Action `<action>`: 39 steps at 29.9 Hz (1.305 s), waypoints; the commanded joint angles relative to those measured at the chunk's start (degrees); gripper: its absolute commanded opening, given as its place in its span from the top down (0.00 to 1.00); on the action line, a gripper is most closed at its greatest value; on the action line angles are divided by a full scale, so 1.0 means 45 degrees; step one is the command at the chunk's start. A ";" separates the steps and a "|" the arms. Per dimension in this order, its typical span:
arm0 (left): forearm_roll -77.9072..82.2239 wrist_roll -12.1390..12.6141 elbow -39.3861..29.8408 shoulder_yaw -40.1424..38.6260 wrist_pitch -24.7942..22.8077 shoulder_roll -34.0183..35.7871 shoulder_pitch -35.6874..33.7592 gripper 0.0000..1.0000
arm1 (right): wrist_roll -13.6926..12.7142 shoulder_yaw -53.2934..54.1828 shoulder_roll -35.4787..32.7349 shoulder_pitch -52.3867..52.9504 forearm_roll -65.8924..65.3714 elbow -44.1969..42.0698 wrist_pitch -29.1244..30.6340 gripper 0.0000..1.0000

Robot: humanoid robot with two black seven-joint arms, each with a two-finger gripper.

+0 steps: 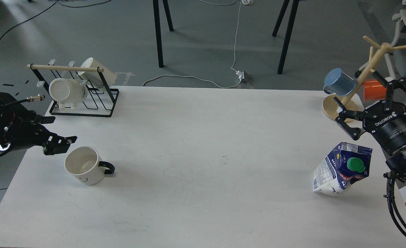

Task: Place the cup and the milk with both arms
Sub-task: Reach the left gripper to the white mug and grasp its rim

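A cream mug [83,169] with a black handle stands upright on the white table [203,144] at the left. My left gripper [60,143] is just left of the mug's rim, close above the table; it is dark and its two fingers are open. A blue and white milk carton [342,170] with a green cap stands leaning at the right. My right gripper [375,103] is open and empty, behind and above the carton, apart from it.
A black wire rack [82,100] with two cream cups stands at the back left. A wooden mug tree [357,84] holding a blue cup [339,82] and an orange cup [374,90] stands at the back right, right behind my right gripper.
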 commanded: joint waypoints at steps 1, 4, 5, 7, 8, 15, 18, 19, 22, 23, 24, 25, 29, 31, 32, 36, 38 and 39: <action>0.0019 -0.0002 0.0147 -0.0019 0.0015 -0.0552 0.0434 0.01 | 0.0000 0.0001 0.0000 -0.0113 0.0000 0.0002 0.0000 0.01; 0.0039 -0.0002 0.0458 -0.0019 0.0035 -0.0924 0.0571 0.01 | 0.0000 0.0001 0.0000 -0.0133 0.0000 0.0002 0.0000 0.01; 0.0039 -0.0002 0.0575 0.0000 0.0035 -0.1021 0.0571 0.01 | 0.0000 0.0001 -0.0019 -0.0172 0.0000 0.0002 0.0000 0.01; 0.0039 -0.0002 0.0712 0.0000 0.0035 -0.1100 0.0630 0.01 | 0.0000 0.0021 -0.0019 -0.0231 0.0000 0.0002 0.0000 0.01; 0.0039 -0.0002 0.0771 0.0000 0.0035 -0.1139 0.0707 0.01 | 0.0000 0.0040 -0.0019 -0.0231 0.0000 0.0002 0.0000 0.01; 0.0039 -0.0002 0.1669 0.0000 0.0483 -0.1530 0.0962 0.02 | 0.0000 0.0021 -0.0019 -0.0270 0.0000 0.0002 0.0000 0.01; 0.0000 -0.0002 0.1748 0.0039 0.0406 -0.1550 0.1020 0.02 | 0.0000 0.0060 -0.0019 -0.0309 0.0000 0.0002 0.0000 0.01; 0.0000 -0.0002 0.1748 0.0039 0.0367 -0.1550 0.1021 0.03 | 0.0000 0.0060 -0.0019 -0.0328 0.0000 0.0002 0.0000 0.01; 0.0000 -0.0002 0.1788 0.0078 0.0308 -0.1550 0.1117 0.06 | 0.0000 0.0060 -0.0039 -0.0329 0.0000 -0.0018 0.0000 0.01; 0.0000 -0.0002 0.1788 0.0078 0.0250 -0.1550 0.1215 0.08 | 0.0000 0.0060 -0.0039 -0.0348 0.0000 -0.0018 0.0000 0.01; -0.0020 -0.0002 0.1788 0.0059 0.0230 -0.1569 0.1293 0.10 | 0.0000 0.0060 -0.0039 -0.0348 0.0000 -0.0018 0.0000 0.01; -0.0020 -0.0002 0.1768 0.0078 0.0211 -0.1550 0.1313 0.12 | 0.0000 0.0060 -0.0039 -0.0348 0.0000 -0.0018 0.0000 0.01; 0.0000 -0.0002 0.1748 0.0078 0.0230 -0.1569 0.1353 0.31 | 0.0000 0.0060 -0.0039 -0.0387 0.0000 -0.0018 0.0000 0.01; 0.0000 -0.0002 0.1748 0.0078 0.0269 -0.1589 0.1372 0.59 | 0.0000 0.0060 -0.0039 -0.0407 0.0000 -0.0018 0.0000 0.01; -0.0020 -0.0002 0.1768 0.0078 0.0327 -0.1608 0.1353 0.73 | 0.0000 0.0060 -0.0039 -0.0445 0.0000 -0.0018 0.0000 0.01; -0.0059 -0.0002 0.1748 -0.0058 0.0463 -0.1881 0.1333 0.86 | 0.0000 0.0060 -0.0039 -0.0485 0.0000 -0.0018 0.0000 0.01; -0.0059 -0.0002 0.1748 -0.0059 0.0620 -0.1921 0.1333 0.89 | 0.0000 0.0060 -0.0020 -0.0524 0.0000 -0.0018 0.0000 0.01; -0.0059 -0.0002 0.1729 -0.0001 0.0640 -0.1901 0.1294 0.90 | 0.0000 0.0060 -0.0039 -0.0563 0.0000 -0.0037 0.0000 0.01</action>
